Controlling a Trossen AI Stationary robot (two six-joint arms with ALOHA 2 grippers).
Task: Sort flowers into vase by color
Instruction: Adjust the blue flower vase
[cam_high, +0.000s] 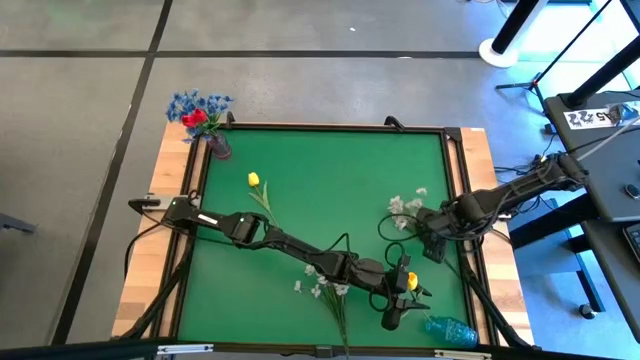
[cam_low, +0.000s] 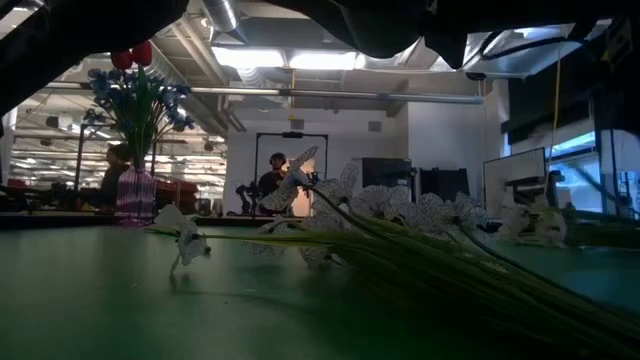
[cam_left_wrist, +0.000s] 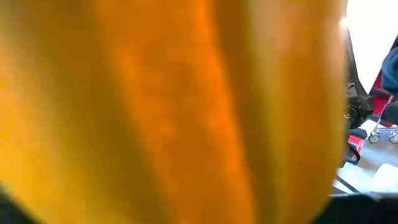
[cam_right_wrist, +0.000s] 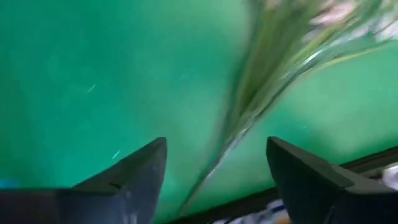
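- Right gripper (cam_right_wrist: 214, 180) jaws stand apart, a green stalk (cam_right_wrist: 249, 106) between them, untouched; left gripper (cam_high: 405, 290) jaws grasp a yellow tulip (cam_left_wrist: 174, 112).
- Counter (cam_high: 330, 180): flat green mat, wood border, grey floor around it.
- Vase (cam_high: 218, 147) at the far left corner holds blue sprigs and red tulips.
- White sprays (cam_high: 405, 207) and another yellow tulip (cam_high: 254, 180) lie loose.

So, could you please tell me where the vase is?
In the high view, the vase stands at the mat's far left corner, holding blue and red flowers.
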